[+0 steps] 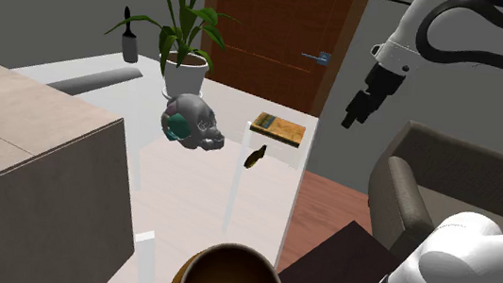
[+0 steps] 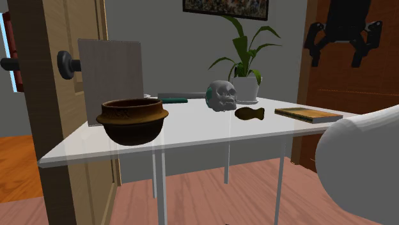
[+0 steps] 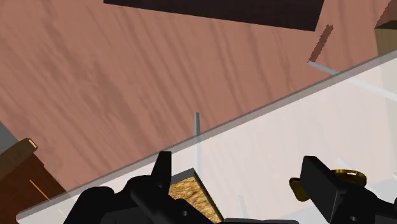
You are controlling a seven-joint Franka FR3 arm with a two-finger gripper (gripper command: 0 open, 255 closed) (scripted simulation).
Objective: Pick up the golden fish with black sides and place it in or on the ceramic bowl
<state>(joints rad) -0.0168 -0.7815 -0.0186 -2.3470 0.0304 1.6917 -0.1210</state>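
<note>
One word, "FRANKA", on the white arm (image 1: pixel 407 32); jaws spread, well apart from the fish (image 1: pixel 255 156).

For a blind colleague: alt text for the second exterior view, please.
A dark golden fish lies on a white table between a grey skull and a book. A brown bowl stands toward the view's left; the open black gripper hangs at upper right.

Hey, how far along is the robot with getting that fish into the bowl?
Done: nothing yet; the dark golden fish lies on the white table, apart from the brown bowl. In hand: the end effector hangs open in the air near the book, holding nothing. Left: descend, grasp the fish, carry it to the bowl, release.
</note>
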